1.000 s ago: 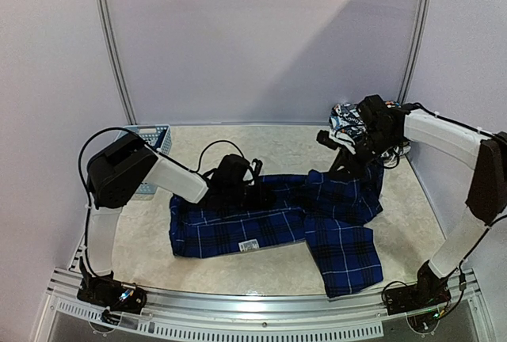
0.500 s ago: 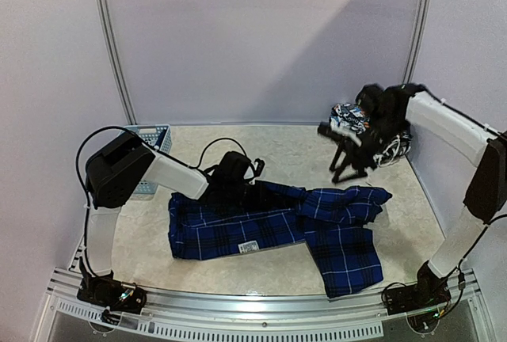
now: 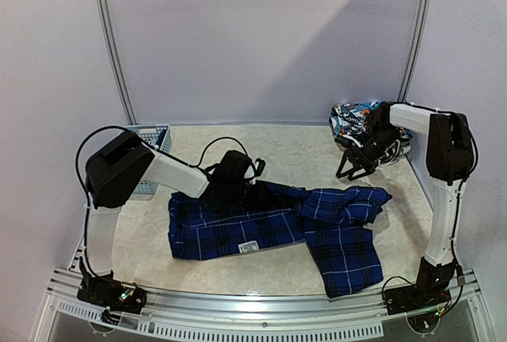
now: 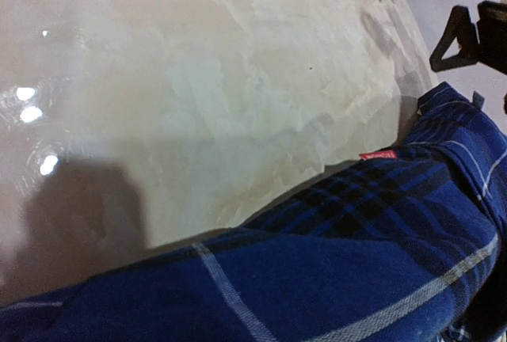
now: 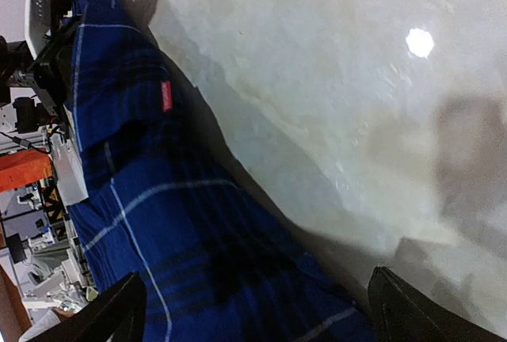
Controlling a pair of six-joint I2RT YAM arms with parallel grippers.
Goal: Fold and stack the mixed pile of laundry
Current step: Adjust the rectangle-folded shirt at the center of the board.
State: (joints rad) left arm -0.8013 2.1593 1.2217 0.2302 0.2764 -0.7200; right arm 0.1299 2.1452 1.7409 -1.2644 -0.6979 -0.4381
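Observation:
A blue-and-black plaid shirt [image 3: 277, 219] lies spread across the middle of the table. Its cloth [image 4: 333, 263] fills the bottom of the left wrist view and hides my fingers there. My left gripper [image 3: 255, 191] sits on the shirt's far edge, shut on a fold of it. My right gripper [image 3: 354, 165] hangs open over the table behind the shirt's right part, holding nothing. Its two dark fingertips [image 5: 119, 310] frame the shirt [image 5: 158, 223] below. More of the laundry pile [image 3: 356, 119], patterned cloth, is heaped at the back right corner.
A light-blue slotted basket [image 3: 150, 142] stands at the back left beside the left arm. The table's right wall runs close behind the right arm. A small white tag [image 3: 250, 245] shows on the shirt's near edge.
The right gripper opened and let go of the shirt's right part, which dropped flat onto the table. The right arm drew back toward the back right corner. The left gripper stayed put.

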